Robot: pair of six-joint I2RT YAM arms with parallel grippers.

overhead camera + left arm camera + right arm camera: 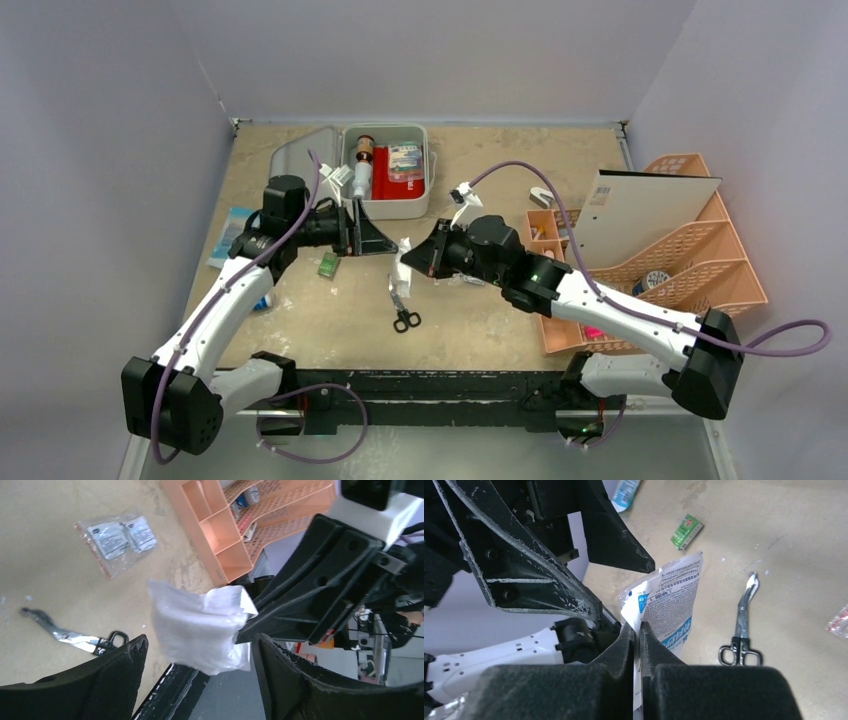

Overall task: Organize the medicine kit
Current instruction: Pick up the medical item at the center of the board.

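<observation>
Your right gripper (pixel 640 630) is clamped tight on the lower edge of a flat white printed-plastic sachet (pixel 674 600), holding it up as an offer. Your left gripper (pixel 200 645) straddles the sachet's far end, fingers apart on either side and not yet gripping, which I judge to be a handover. Beyond those fingers the white hinged plastic medicine kit (pixel 390 210) lies open, ready to receive it.

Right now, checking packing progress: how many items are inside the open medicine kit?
4, all in the medicine kit: a brown bottle and a white bottle on its left side, a red pouch near-right, and a colourful packet far-right. Smaller items may be hidden beneath them.
</observation>
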